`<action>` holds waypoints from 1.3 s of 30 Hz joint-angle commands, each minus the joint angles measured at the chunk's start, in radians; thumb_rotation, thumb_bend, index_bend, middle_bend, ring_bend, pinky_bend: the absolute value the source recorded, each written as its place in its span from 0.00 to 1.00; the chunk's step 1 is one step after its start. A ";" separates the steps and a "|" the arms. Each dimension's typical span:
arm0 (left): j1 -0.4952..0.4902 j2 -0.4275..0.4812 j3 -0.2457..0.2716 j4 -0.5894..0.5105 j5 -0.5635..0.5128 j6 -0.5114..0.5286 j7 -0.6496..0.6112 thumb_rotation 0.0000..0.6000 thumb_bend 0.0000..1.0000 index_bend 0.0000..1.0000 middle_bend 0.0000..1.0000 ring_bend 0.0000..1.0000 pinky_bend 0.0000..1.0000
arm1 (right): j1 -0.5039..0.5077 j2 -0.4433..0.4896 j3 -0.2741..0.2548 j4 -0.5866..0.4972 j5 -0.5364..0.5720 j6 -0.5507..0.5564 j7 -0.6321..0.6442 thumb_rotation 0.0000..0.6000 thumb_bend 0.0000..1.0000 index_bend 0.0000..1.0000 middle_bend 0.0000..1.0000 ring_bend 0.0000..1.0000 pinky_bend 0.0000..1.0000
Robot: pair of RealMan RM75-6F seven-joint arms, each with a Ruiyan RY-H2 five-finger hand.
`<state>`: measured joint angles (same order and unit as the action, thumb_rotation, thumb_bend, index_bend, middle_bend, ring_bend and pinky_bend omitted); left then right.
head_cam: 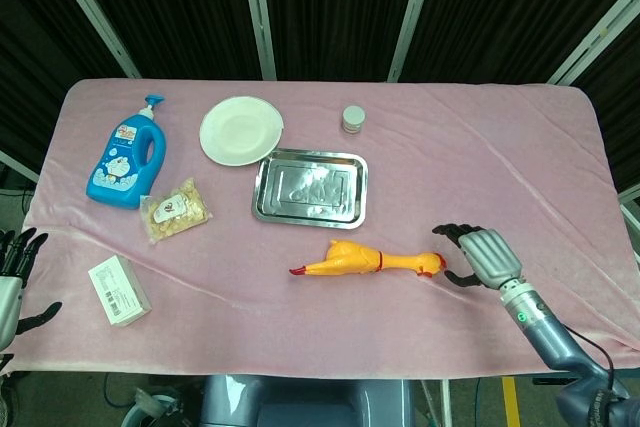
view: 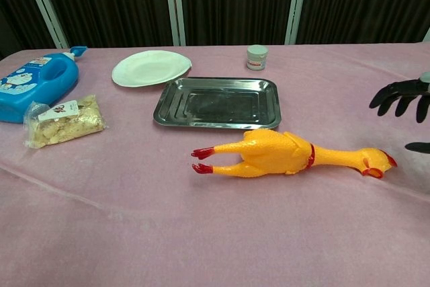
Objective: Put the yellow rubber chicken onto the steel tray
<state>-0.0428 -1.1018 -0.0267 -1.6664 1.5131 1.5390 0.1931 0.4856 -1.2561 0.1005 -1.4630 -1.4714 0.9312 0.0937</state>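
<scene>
Right now the yellow rubber chicken (head_cam: 366, 260) lies flat w/ its long axis parallel to the table's front edge, head toward the right hand (head_cam: 480, 255), which sits just beside the head, fingers apart, empty. Steel tray (head_cam: 266, 209) is just behind. Left hand (head_cam: 14, 272) is well apart at the left edge, also empty.

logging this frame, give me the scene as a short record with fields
chicken: lying on the cloth, head toward the right robot hand, not held
tray: empty, just behind the chicken
right robot hand: open, beside the chicken's head, apart from it
left robot hand: at the table's left edge, holding nothing
task state: chicken not yet on tray
</scene>
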 commanded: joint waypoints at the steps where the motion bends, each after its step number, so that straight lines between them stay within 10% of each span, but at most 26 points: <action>1: 0.000 0.001 0.000 0.000 -0.002 -0.003 -0.001 1.00 0.00 0.10 0.07 0.00 0.00 | 0.031 -0.039 0.004 0.035 0.021 -0.037 -0.022 1.00 0.31 0.26 0.29 0.31 0.39; 39: -0.008 -0.027 0.004 0.080 -0.041 -0.058 -0.098 1.00 0.00 0.10 0.06 0.00 0.00 | 0.168 -0.224 0.001 0.108 0.141 -0.152 -0.149 1.00 0.31 0.41 0.36 0.40 0.46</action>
<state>-0.0524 -1.1283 -0.0234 -1.5887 1.4711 1.4801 0.0997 0.6509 -1.4731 0.1029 -1.3618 -1.3303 0.7799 -0.0556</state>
